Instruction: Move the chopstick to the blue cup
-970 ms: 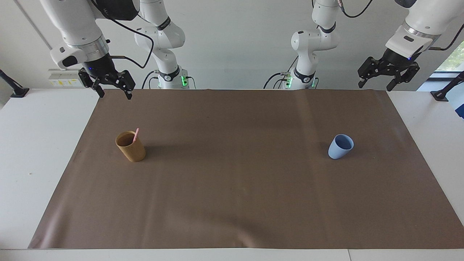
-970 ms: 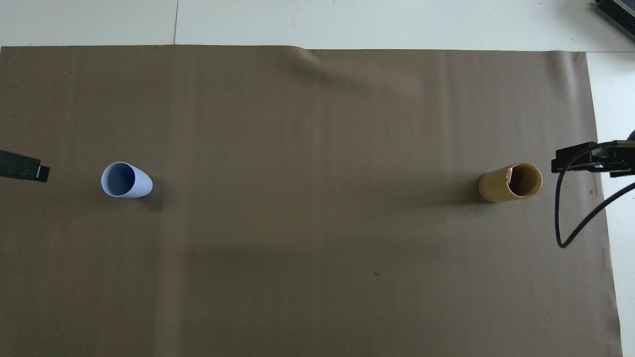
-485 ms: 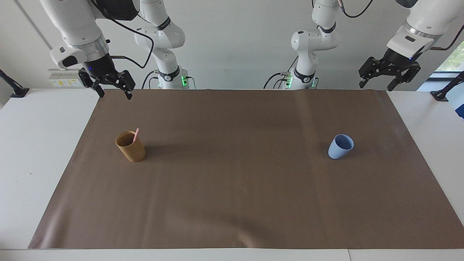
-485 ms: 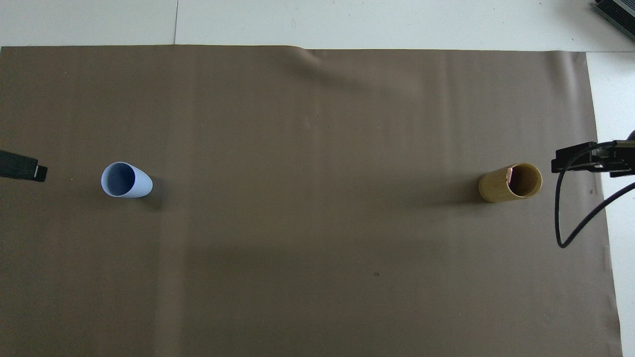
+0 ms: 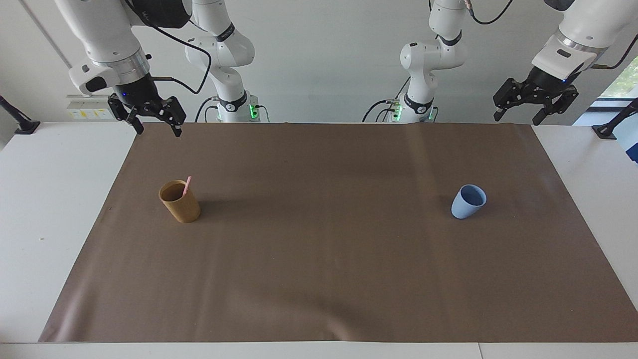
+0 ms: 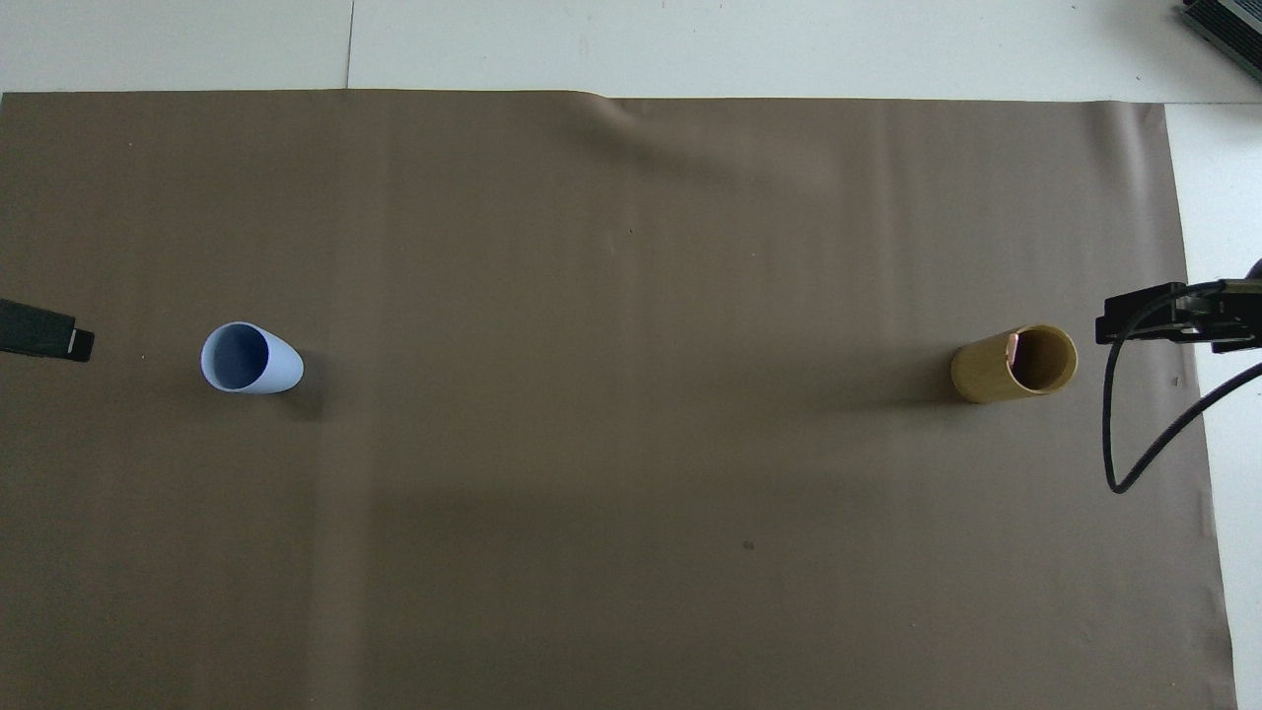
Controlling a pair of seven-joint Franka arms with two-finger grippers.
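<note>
From my right gripper, fingers apart, the chopstick stands near-upright in the tan cup at five o'clock, closest to this arm; my left gripper, likewise spread, waits raised off to the side of the blue cup.

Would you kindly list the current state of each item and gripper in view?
chopstick: standing tilted inside the tan cup.
tan cup: upright, holding the chopstick.
blue cup: upright, empty.
right gripper: open, raised, holding nothing.
left gripper: open, raised, holding nothing.
</note>
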